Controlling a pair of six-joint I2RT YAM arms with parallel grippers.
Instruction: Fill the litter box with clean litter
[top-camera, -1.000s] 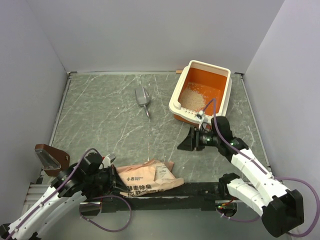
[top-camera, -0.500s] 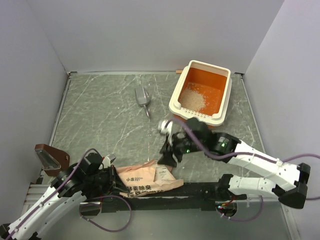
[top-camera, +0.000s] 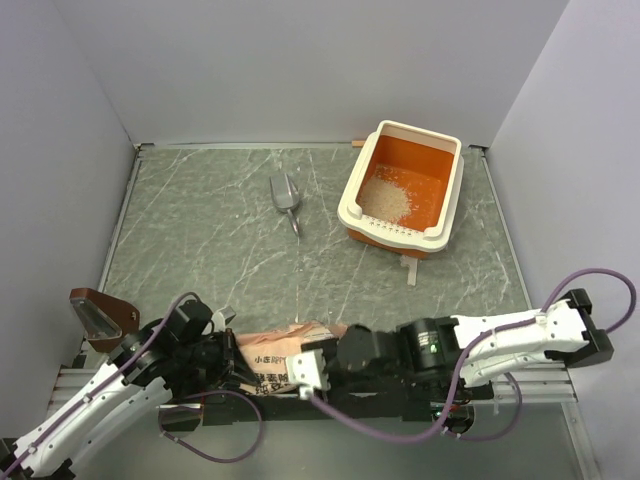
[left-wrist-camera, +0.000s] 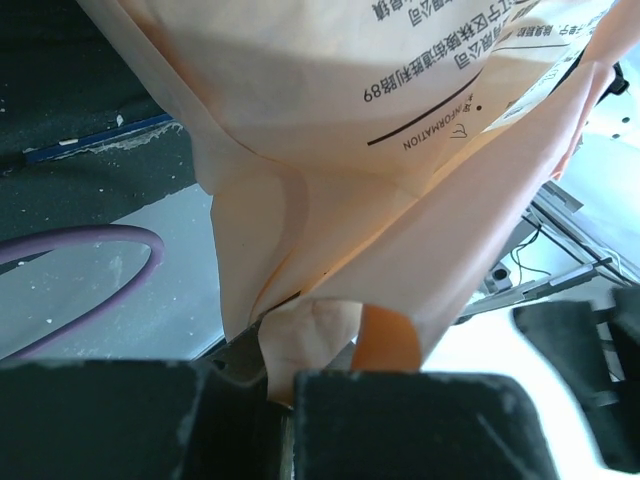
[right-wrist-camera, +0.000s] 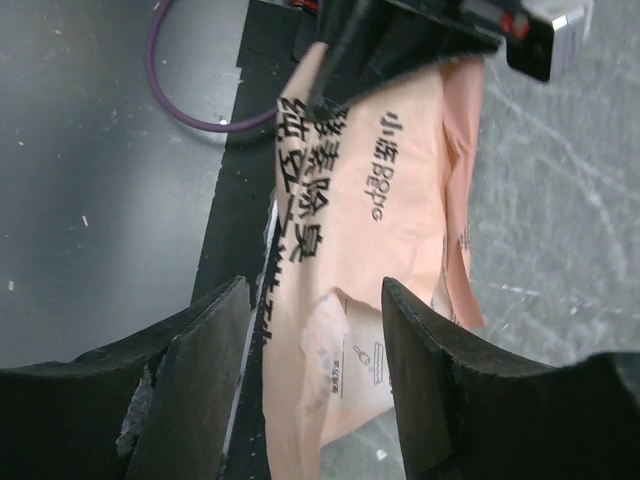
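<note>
The litter box, orange inside with a cream rim, stands at the far right of the table. A heap of clean litter lies in its near half. At the near edge lies the pink-orange paper bag. My left gripper is shut on the bag's left end, and a folded corner of the bag is pinched between its jaws. My right gripper hovers over the bag's right end. Its jaws are open and not yet around the bag's torn edge.
A small grey metal scoop lies on the marble table left of the box. A pale strip lies in front of the box. A brown holder sits at the near left. A purple cable loops below the table edge.
The right arm has swung from the front of the litter box down and left to the bag at the near edge, its jaws opening a little wider. The left arm has held still.
</note>
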